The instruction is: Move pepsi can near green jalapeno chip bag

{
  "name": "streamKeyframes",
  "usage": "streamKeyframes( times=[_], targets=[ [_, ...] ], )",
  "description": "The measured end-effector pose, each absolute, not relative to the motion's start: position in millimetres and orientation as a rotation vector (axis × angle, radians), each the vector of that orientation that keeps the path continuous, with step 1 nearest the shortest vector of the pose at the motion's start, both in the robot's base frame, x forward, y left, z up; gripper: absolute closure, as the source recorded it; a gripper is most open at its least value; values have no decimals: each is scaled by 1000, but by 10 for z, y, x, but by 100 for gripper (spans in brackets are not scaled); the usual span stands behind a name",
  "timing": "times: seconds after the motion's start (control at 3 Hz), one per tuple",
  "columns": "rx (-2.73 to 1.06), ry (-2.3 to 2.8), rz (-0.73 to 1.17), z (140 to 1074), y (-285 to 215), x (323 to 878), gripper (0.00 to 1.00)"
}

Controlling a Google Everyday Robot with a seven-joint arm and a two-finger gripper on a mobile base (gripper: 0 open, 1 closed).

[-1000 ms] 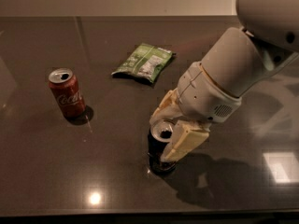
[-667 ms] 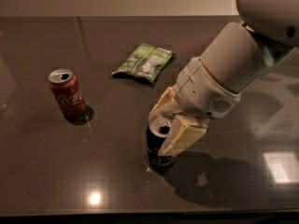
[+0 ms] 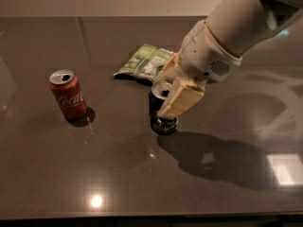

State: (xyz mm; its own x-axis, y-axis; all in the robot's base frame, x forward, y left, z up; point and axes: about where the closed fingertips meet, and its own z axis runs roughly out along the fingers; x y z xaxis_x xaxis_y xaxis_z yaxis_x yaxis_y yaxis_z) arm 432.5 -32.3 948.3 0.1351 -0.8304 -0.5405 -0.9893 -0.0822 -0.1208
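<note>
- The gripper [image 3: 168, 96] is closed around the pepsi can [image 3: 159, 120], one pale finger down its front and the other behind its rim. The can stands upright, just in front of the green jalapeno chip bag [image 3: 145, 62]; whether its base rests on the table [image 3: 52, 174] I cannot tell.
- Likely risk: if the can is carried further toward the bag, it or the rear finger may ride onto the crinkled edge — the can could then be set down tilted and tip on release.
- A hold this high on a smooth can may let it slip or swing.
- The red can [image 3: 69, 94] stands well apart to the left, no hazard.
- Both cans show a dark mouth in the top; nothing of their contents is visible. The bag lies flat — contents hidden.
</note>
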Motion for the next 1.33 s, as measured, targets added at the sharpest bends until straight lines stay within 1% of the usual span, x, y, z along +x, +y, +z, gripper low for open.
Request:
streamKeyframes(
  times=[0.67, 1.33],
  targets=[
    [-1825, 1798, 406, 9676, -388, 5235, 100],
    [-1753, 1870, 379, 9508, -566, 5828, 100]
  ],
)
